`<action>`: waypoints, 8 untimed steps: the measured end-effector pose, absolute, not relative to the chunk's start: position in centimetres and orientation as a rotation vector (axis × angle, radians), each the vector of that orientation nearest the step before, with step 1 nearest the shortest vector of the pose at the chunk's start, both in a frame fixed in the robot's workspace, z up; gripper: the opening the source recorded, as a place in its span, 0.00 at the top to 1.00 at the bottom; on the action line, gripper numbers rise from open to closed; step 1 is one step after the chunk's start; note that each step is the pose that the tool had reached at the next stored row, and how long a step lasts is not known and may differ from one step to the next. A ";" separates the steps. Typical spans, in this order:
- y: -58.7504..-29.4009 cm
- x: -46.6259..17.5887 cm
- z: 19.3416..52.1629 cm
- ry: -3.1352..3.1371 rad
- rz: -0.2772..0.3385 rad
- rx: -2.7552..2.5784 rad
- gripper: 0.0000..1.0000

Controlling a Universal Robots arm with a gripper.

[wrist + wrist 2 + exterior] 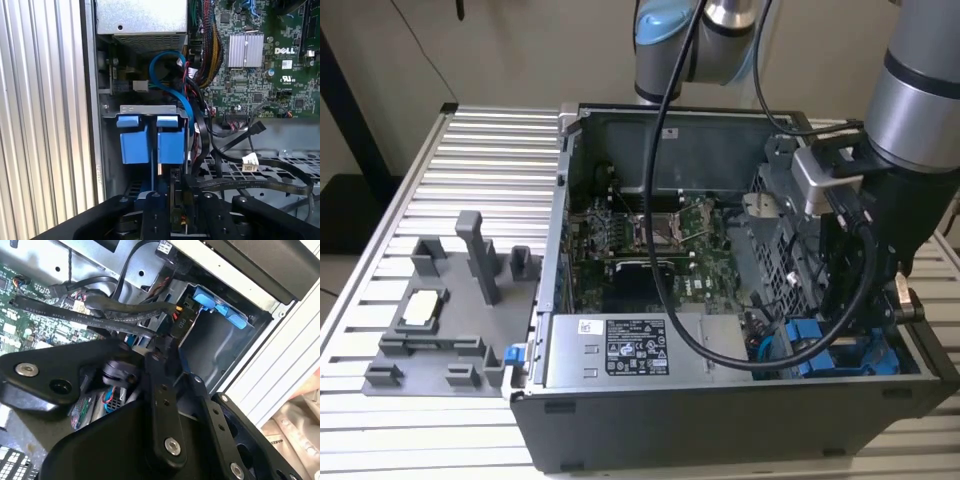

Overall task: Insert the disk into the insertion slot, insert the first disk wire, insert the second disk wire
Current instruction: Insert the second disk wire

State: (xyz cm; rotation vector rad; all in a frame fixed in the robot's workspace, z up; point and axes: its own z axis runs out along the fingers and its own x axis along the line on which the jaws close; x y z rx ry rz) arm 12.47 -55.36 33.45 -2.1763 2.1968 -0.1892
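Two blue-framed drives sit side by side in the grey insertion slot [147, 108] at the case's near corner on the exterior view's right. The disk [171, 139] is the one in line with my gripper; its blue tabs [216, 304] also show in the second wrist view. My gripper [174, 195] hangs just in front of that drive, fingers drawn close on a black wire connector [181, 324] with thin coloured leads. In the exterior view the arm's wrist [880, 250] reaches down into that corner, beside the blue frames [810, 348].
A blue cable [170, 65] and black flat cables [100, 315] loop around the bay. The perforated grey cage [775, 250] stands behind it, the motherboard [650, 240] is mid-case, and the labelled power supply [630, 350] is in front. A grey fixture [440, 320] lies on the slatted table.
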 end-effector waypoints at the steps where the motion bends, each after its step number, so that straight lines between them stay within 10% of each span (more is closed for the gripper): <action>1: -55.4 12.5 33.5 2.197 -0.189 -2.177 0.70; 8: -55.4 12.5 34.5 2.202 -0.179 -2.182 0.70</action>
